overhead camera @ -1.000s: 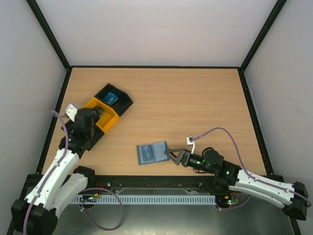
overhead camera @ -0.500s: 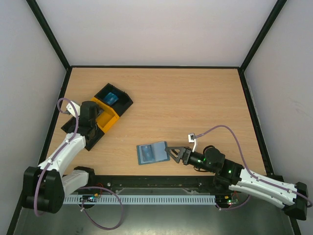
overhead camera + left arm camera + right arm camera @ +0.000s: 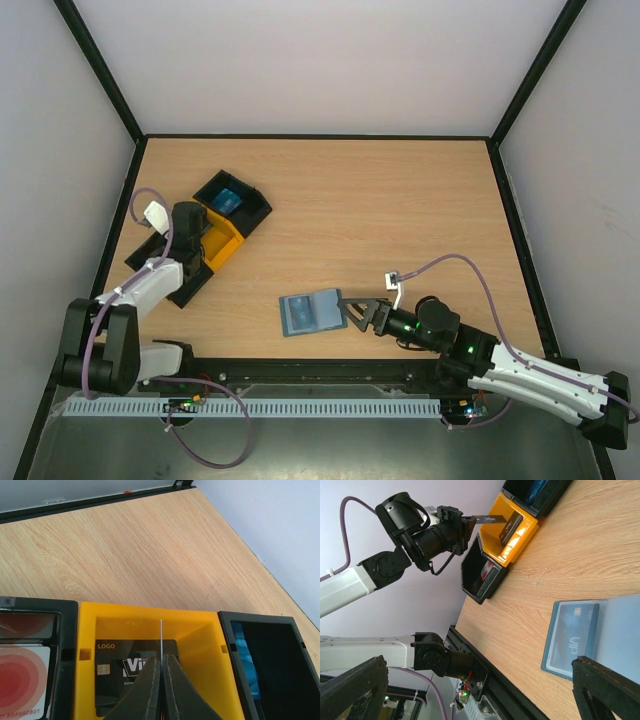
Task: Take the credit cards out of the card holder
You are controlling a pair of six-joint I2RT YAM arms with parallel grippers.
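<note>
So the card holder point(image 3: 310, 313) lies open on the tabletop point(image 3: 400, 220), long axis 9-to-3, just at 9 o'clock off the wide-open right hand point(image 3: 352, 314), so that arm's way nearer. Meanwhile the left hand point(image 3: 161, 662) is clamped on a dark card point(image 3: 487, 518) over the yellow tray point(image 3: 200, 630).

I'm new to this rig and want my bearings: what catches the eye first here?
The left gripper, shut on a dark card, holds it edge-on over the yellow tray on the left. Near the front edge an open wallet lies with a second card inside, the right gripper wide open beside it.
</note>
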